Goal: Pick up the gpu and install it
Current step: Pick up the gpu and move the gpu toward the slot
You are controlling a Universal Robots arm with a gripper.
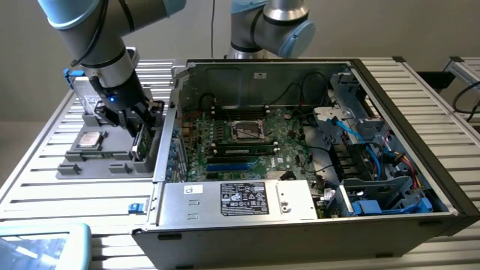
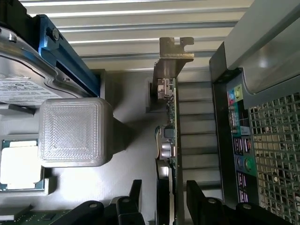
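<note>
Green gpu (image 2: 171, 136) stands on edge in a slot of the grey tray (image 2: 123, 180), silver bracket (image 2: 174, 52) at the far end, so both faces are free for a pinch. Your gripper (image 2: 164, 194) straddles it, jaws released, one finger each side, neither seeming to touch. The tray sits just beside the open computer case (image 1: 262, 232), on the exterior view's left
</note>
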